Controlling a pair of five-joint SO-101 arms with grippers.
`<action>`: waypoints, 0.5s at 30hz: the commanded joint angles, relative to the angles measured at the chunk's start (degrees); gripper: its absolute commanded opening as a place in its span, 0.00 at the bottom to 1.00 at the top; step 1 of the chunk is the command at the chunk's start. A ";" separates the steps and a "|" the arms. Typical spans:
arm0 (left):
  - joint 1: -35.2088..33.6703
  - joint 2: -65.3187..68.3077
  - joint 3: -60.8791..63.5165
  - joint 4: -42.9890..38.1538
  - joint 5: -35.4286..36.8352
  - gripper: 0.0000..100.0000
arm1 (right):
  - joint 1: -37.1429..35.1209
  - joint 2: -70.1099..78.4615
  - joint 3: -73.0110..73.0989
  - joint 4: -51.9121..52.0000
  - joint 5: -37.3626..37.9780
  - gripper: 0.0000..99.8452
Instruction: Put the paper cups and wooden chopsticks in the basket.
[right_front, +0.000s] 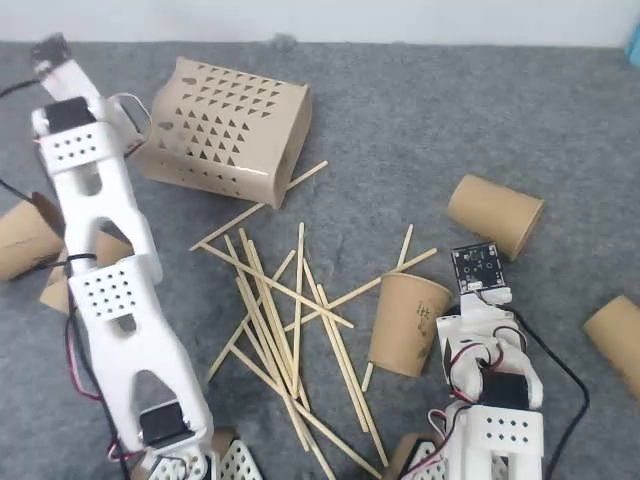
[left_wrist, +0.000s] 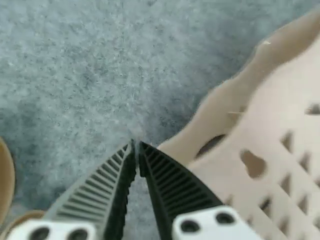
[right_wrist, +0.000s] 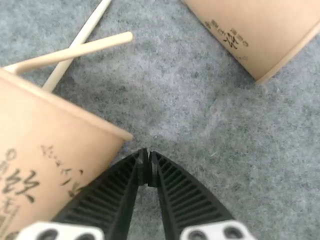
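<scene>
My left jaws are closed on nothing, beside the rim of the tan perforated plastic basket (right_front: 225, 130), which lies on its side near the far left corner of the grey felt surface (right_front: 420, 110). My right jaws, also closed and empty, sit just beside a brown paper cup (right_front: 408, 322) near the front edge. Pale wooden chopsticks (right_front: 280, 320) lie scattered mid-surface.

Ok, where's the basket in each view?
High view: basket lies on its side at upper left.
Left wrist view: its perforated wall close beside the shut left hand.
Right wrist view: paper cups and chopsticks instead.
Shared landmark: grey carpet.
</scene>
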 joint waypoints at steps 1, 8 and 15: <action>0.09 0.44 -2.07 -0.97 3.87 0.01 | 0.66 -0.75 -0.44 -1.10 0.62 0.01; 2.73 0.44 -2.15 3.78 5.45 0.01 | 0.66 -0.75 -0.44 -1.10 0.62 0.01; 8.44 0.35 -2.24 11.25 7.82 0.01 | 0.66 -0.75 -0.44 -1.10 0.62 0.01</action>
